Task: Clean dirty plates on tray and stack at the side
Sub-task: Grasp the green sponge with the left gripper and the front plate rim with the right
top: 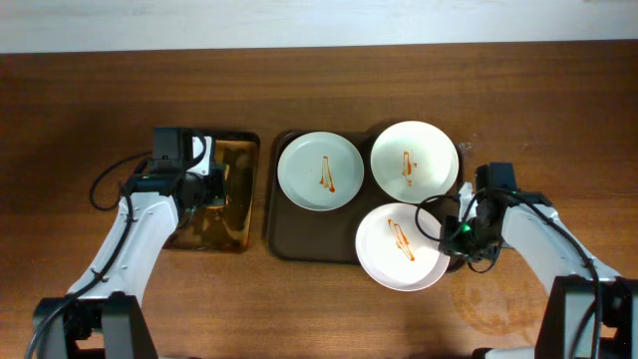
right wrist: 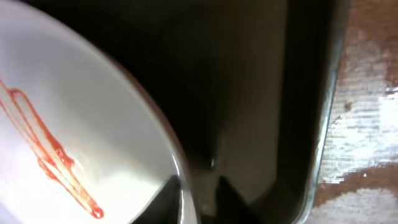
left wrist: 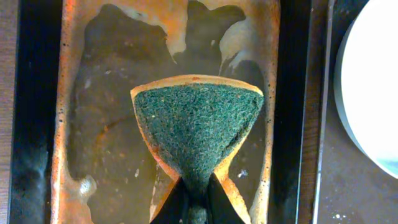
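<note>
Three white plates with orange-red sauce streaks sit at the dark-brown tray: one at its left, one at its back right, one at the front right overhanging the tray's front edge. My right gripper is closing on the rim of the front plate, one finger above, one below. The tray floor lies under it. My left gripper is shut on the green-yellow sponge, held over the small stained tray. A plate's edge shows at the right.
The small black-rimmed tray with orange-stained bottom lies left of the large tray. Bare wood-grain tabletop spreads in front and to both sides. A worn pale patch marks the table right of the tray rim.
</note>
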